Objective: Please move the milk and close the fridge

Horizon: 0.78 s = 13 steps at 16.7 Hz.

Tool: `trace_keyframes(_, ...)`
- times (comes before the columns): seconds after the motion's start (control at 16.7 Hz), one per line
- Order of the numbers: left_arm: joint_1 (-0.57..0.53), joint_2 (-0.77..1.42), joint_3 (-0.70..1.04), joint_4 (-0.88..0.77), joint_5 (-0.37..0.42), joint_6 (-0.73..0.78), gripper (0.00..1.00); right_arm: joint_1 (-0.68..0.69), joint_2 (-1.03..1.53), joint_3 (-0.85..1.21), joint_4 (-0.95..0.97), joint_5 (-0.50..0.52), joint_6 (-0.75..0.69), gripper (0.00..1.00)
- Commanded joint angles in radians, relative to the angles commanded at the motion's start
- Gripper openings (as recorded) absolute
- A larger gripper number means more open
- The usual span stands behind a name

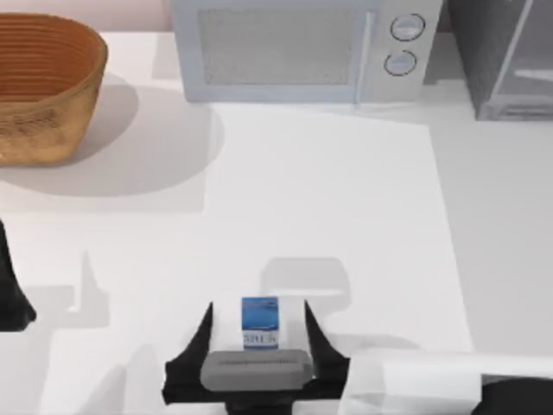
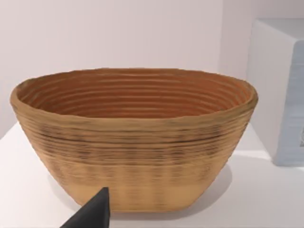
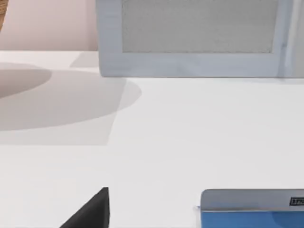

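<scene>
The milk is seen upright near the bench's front edge, bracketed by the right claw, whose fingers are spread on either side, not visibly touching. The fridge is at the back right corner. The left claw is parked at the left edge.

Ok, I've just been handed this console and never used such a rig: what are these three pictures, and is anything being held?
Two robot arms work at a white table. The overhead picture looks down on it; the other two come from cameras on each arm's wrist. At the back stand a woven basket, a white microwave and, at the far right, the grey fridge. Near the front edge, the right gripper has its black fingers either side of the milk carton, open, not yet clamped as far as I can judge. The left gripper waits at the left edge, its camera facing the basket.
</scene>
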Motion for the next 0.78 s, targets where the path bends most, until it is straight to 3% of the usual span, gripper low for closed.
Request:
trace_keyframes(0.36, 0.000, 0.000, 0.000, 0.000, 0.000, 0.000, 1.00, -0.035, 0.007, 0.013, 0.004, -0.035, -0.010, 1.00)
trace_keyframes(0.78, 0.000, 0.000, 0.000, 0.000, 0.000, 0.000, 1.00, -0.035, 0.007, 0.013, 0.004, -0.035, -0.010, 0.47)
